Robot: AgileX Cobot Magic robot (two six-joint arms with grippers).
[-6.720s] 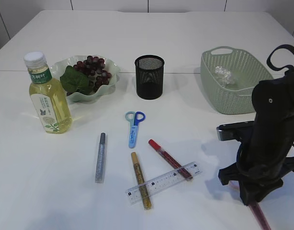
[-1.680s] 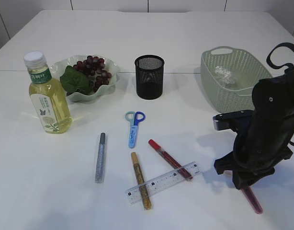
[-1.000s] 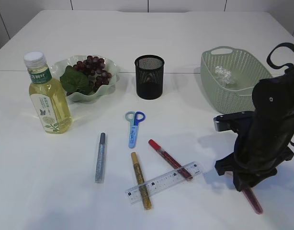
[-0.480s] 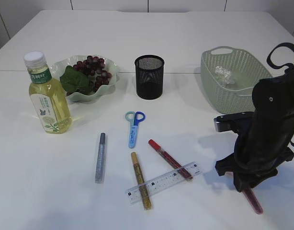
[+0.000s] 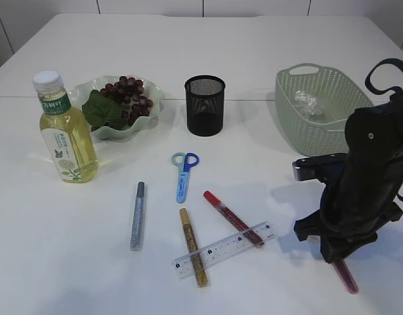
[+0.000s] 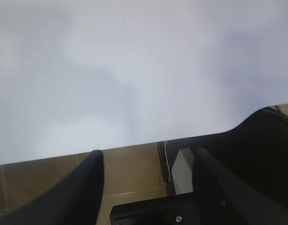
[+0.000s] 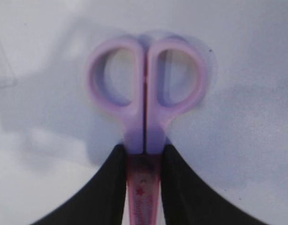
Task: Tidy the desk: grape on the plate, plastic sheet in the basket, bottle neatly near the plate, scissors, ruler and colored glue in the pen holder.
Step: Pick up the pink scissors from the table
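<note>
My right gripper (image 7: pixel 144 157) is shut on pink-purple scissors (image 7: pixel 145 89), clamping them just below the handles. It is low over the table at the front right (image 5: pixel 336 252), with the scissors' pink sheath (image 5: pixel 346 279) sticking out below it. My left gripper (image 6: pixel 148 159) is open and empty at the table's edge. Grapes (image 5: pixel 130 94) lie on the plate (image 5: pixel 113 133), with the bottle (image 5: pixel 65 131) next to it. Crumpled plastic (image 5: pixel 306 102) lies in the basket (image 5: pixel 300 131). The black mesh pen holder (image 5: pixel 205 105) stands at the centre back.
Blue scissors (image 5: pixel 183 174), a silver glue pen (image 5: pixel 137 215), a gold glue pen (image 5: pixel 191 252), a red glue pen (image 5: pixel 231 216) and a clear ruler (image 5: pixel 224 249) lie in the middle front. The ruler lies across the gold and red pens.
Since the earliest frame my right gripper has shifted a little left with the pink scissors. Over the last second it has barely moved.
</note>
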